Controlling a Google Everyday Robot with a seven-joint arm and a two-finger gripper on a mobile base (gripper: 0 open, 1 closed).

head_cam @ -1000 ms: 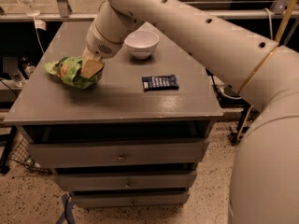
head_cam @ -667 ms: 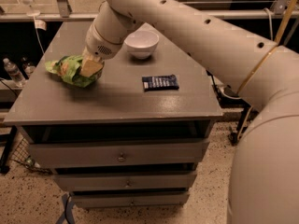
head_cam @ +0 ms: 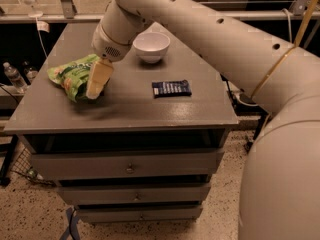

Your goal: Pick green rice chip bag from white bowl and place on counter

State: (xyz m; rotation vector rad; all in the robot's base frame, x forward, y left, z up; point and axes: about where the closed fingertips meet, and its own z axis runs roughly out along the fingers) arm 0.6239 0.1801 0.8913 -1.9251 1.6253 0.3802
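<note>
The green rice chip bag point(head_cam: 72, 74) lies on the grey counter point(head_cam: 130, 106) near its left edge, crumpled and shiny. My gripper point(head_cam: 98, 80) is right at the bag's right side, low over the counter and touching or overlapping the bag. The white bowl point(head_cam: 151, 46) stands upright and empty at the back middle of the counter, to the right of the gripper and apart from it. My large cream arm comes in from the upper right, passing above the bowl.
A flat dark-blue packet point(head_cam: 171, 88) lies on the counter right of centre. The cabinet's drawers point(head_cam: 130, 168) face me below. A water bottle point(head_cam: 14, 77) stands off the counter at the far left. My arm's body fills the right side.
The gripper has stayed at about the same height over the counter beside the bag. The bag, bowl and blue packet have stayed where they were.
</note>
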